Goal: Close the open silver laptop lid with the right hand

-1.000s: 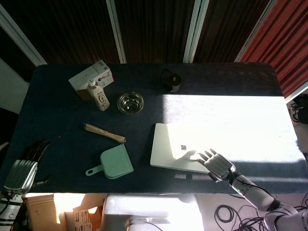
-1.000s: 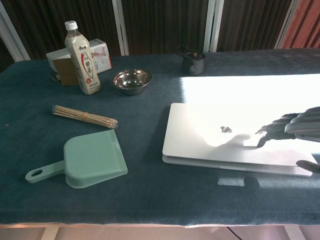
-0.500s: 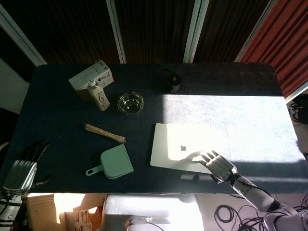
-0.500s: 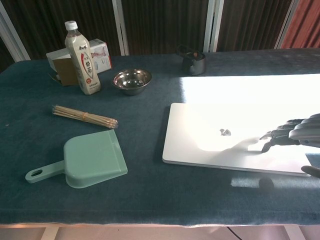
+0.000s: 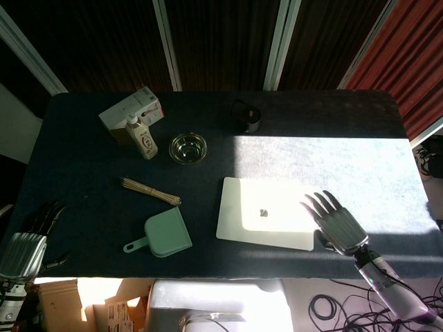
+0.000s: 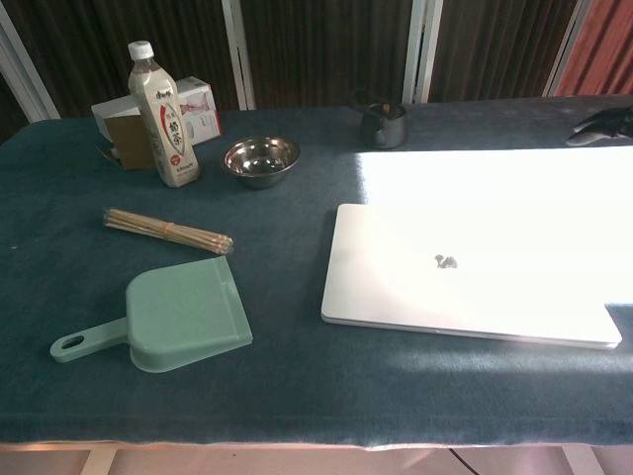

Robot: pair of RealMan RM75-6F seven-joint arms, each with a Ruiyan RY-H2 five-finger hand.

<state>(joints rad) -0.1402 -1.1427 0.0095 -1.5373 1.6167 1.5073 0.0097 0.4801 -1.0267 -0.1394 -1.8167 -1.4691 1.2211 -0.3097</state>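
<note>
The silver laptop [image 5: 263, 223] [image 6: 465, 277] lies flat on the table with its lid down, in bright sunlight. My right hand [image 5: 338, 225] hovers above the laptop's right edge, fingers spread, holding nothing; in the chest view only its fingertips [image 6: 598, 124] show at the far right edge. My left hand [image 5: 26, 243] hangs off the table's front left corner, fingers apart and empty.
A mint dustpan [image 5: 163, 234] [image 6: 173, 317] and a bundle of sticks [image 5: 151, 191] [image 6: 168, 233] lie left of the laptop. Behind them stand a steel bowl [image 5: 187, 148] [image 6: 261, 159], a tea bottle [image 5: 141, 138] [image 6: 164, 116], a carton [image 5: 131, 114] and a dark cup [image 5: 247, 117] [image 6: 384, 121].
The laptop lid went from slightly ajar to fully flat. My right hand then lifted off the lid and rose to the right, leaving the chest view almost entirely.
</note>
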